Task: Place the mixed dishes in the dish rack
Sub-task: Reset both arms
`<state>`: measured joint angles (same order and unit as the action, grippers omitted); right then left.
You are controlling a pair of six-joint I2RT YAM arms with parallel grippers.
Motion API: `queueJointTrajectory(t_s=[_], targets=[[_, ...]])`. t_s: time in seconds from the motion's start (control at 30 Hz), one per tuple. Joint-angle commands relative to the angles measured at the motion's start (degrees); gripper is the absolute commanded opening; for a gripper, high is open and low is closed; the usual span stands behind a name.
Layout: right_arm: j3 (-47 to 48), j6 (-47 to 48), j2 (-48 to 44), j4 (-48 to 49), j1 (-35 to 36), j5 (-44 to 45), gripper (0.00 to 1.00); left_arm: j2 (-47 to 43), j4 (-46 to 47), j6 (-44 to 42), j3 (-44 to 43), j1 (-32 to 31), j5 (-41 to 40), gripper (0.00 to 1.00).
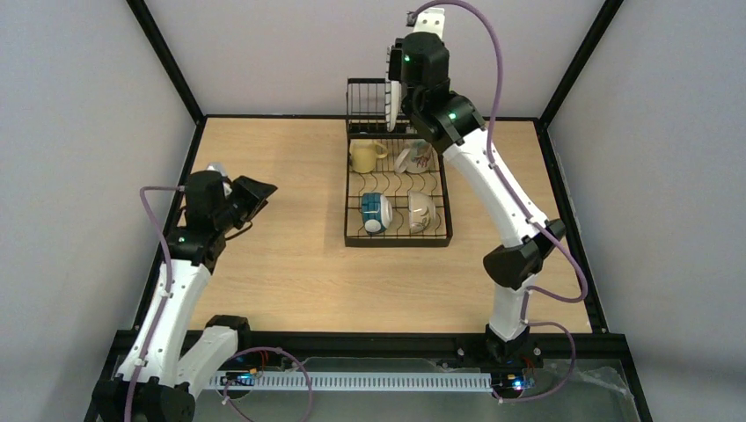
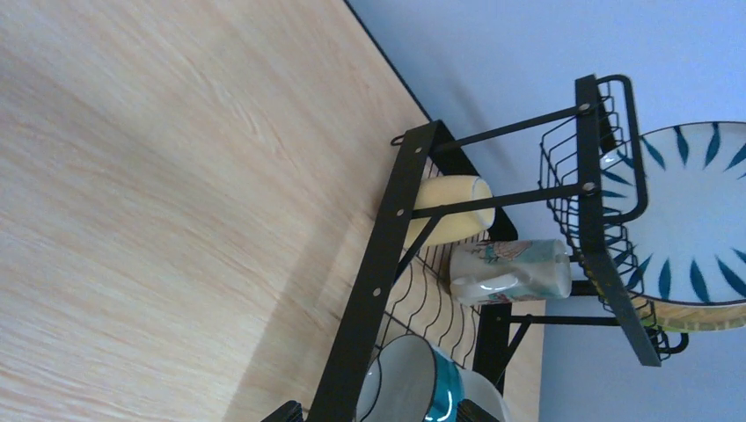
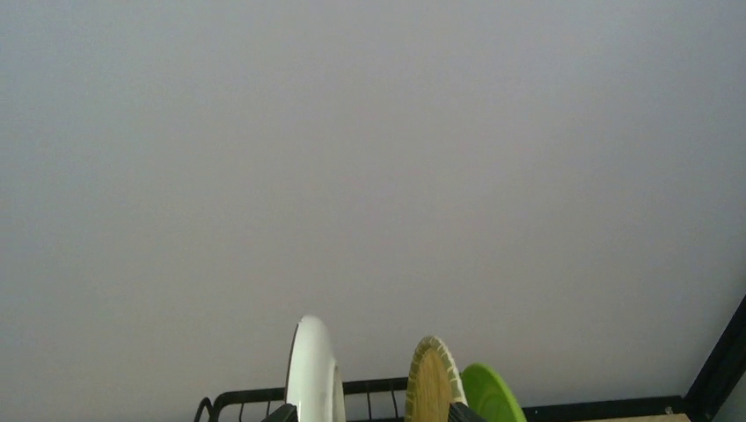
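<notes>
Left tool (image 1: 255, 195): jaws apart, empty, near the worktop (image 1: 281, 264) left edge, well apart from the dish rack (image 1: 398, 239). Rack base: pale yellow mug (image 1: 365, 156) and patterned mug (image 1: 413, 156) in the far row, blue bowl (image 1: 376, 212) and pale bowl (image 1: 420, 211) in the near row. The far-end basket holds the striped white plate (image 3: 312, 369), tan plate (image 3: 431, 378) and lime green plate (image 3: 488, 396) on edge, rims running near-to-far. Right tool (image 3: 371, 411) is straight above them, jaws apart, gripping nothing. Likely next: lift clear vertically.

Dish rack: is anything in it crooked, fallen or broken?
Nothing stands out. The yellow mug, patterned mug and two bowls rest in the dish rack, and the plates stand upright at its far end. No crack or spill shows.
</notes>
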<state>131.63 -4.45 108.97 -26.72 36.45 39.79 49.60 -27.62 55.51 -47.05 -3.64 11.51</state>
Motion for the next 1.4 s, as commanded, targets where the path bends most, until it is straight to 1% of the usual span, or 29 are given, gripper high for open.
queueJointTrajectory(t_s=[0.0,0.23,0.33,0.43,0.47,0.57,0.63,0.7,0.77,0.87,1.0,1.1,1.2,1.23,1.33,1.37], targets=[[1.3,1.2,-3.0,-0.3,-0.1,-0.9,0.98,1.4,-2.4,-1.7,-4.1,-0.2,-2.0,0.99],[0.7,0.4,-6.4,-3.3,-0.1,-0.7,1.0,5.4,-2.5,-3.7,-10.2,-0.3,-2.7,0.99],[-2.4,0.2,-8.7,-3.6,-0.1,0.3,1.0,7.3,-2.4,-5.3,-12.9,-0.3,-2.9,0.99],[-8.1,-0.3,-12.4,-2.2,-0.1,2.8,0.99,10.0,-3.4,-8.0,-16.9,-0.2,-3.3,0.99],[-11.8,-0.1,-14.6,-0.6,-0.1,3.6,1.0,11.0,-4.0,-9.3,-18.4,-0.3,-3.9,0.99],[-21.8,1.8,-21.2,6.0,-0.4,5.6,1.0,12.9,-5.3,-12.9,-21.9,-0.3,-6.9,0.99],[-28.5,2.9,-25.5,10.5,-1.3,6.7,1.0,12.8,-3.3,-15.5,-22.3,-0.3,-7.8,0.99],[-34.0,4.0,-29.2,13.9,-2.0,7.8,1.0,12.2,3.7,-19.8,-20.7,-0.3,-5.9,0.99],[-38.1,6.0,-31.8,15.8,-3.0,8.1,1.0,11.5,8.7,-22.6,-18.9,-0.3,-5.4,0.99],[-43.2,6.7,-34.7,16.9,-4.7,7.9,1.0,11.1,13.4,-26.7,-16.6,-0.2,-7.4,0.99],[-54.9,8.3,-40.4,25.2,-8.0,5.5,1.0,11.2,16.3,-35.4,-13.6,-0.2,-9.8,0.99],[-61.2,8.2,-42.3,26.3,-10.6,3.6,1.0,11.9,19.1,-41.0,-10.0,-0.2,-9.9,0.99],[-65.0,9.5,-42.6,29.2,-12.0,3.0,1.0,13.3,21.0,-43.8,-6.5,-0.2,-11.3,0.99],[-66.2,9.3,-42.7,29.6,-12.6,2.4,1.0,13.6,22.1,-44.2,-5.1,-0.2,-13.2,0.99],[-69.9,7.7,-44.0,31.2,-15.2,0.2,1.0,14.0,26.7,-45.3,-0.4,-0.2,-16.4,0.99],[-71.1,7.1,-44.5,31.8,-16.1,-0.5,1.0,14.1,29.7,-45.5,1.4,-0.2,-17.8,0.99]])
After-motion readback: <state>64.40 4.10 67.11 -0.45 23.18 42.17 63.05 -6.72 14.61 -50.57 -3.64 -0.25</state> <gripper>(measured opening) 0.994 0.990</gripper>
